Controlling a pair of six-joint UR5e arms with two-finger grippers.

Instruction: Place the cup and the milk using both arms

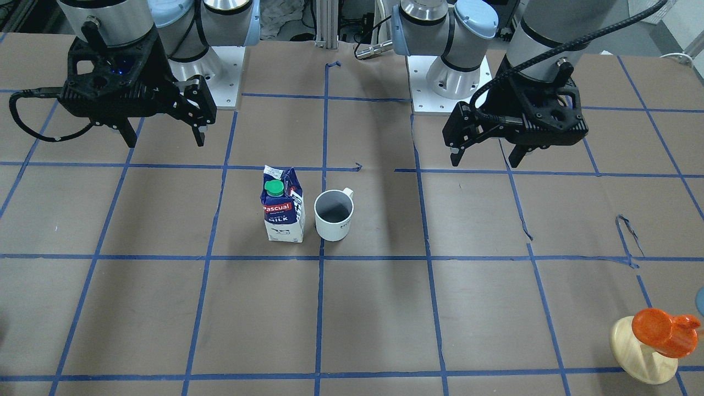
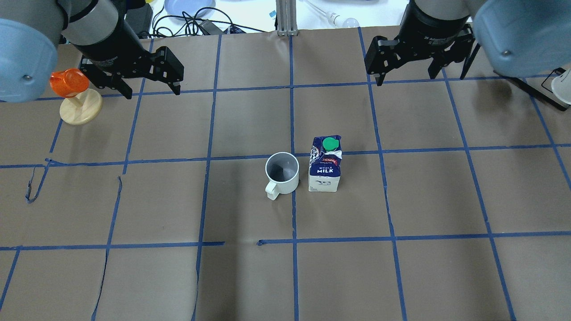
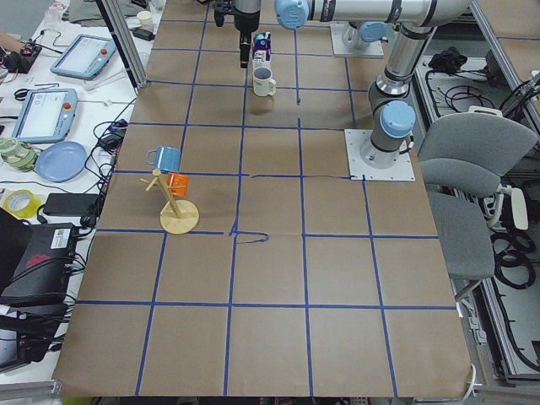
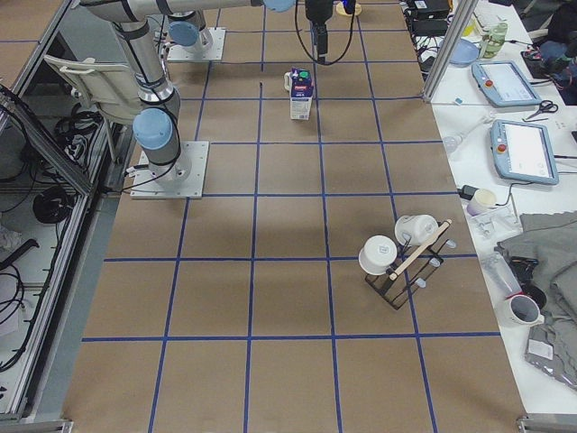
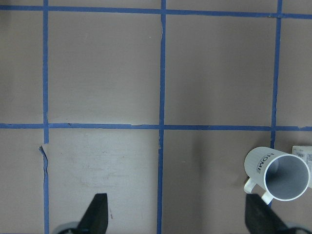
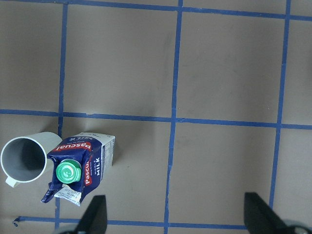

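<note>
The white cup (image 1: 334, 215) stands upright mid-table, close beside the navy and white milk carton (image 1: 283, 212) with its green cap. In the overhead view the cup (image 2: 282, 171) is left of the milk (image 2: 325, 167), its handle toward the robot. My left gripper (image 2: 154, 89) is open and empty, raised above the table, far-left of the cup. My right gripper (image 2: 403, 79) is open and empty, far-right of the milk. The left wrist view shows the cup (image 5: 278, 173) at lower right. The right wrist view shows the milk (image 6: 78, 168) and cup (image 6: 24, 158) at lower left.
An orange cup-like object on a pale wooden disc stand (image 2: 76, 100) sits near my left gripper, by the table's far-left edge. A rack with white mugs (image 4: 401, 257) stands further along the right end. Blue tape lines grid the brown table (image 2: 401, 200).
</note>
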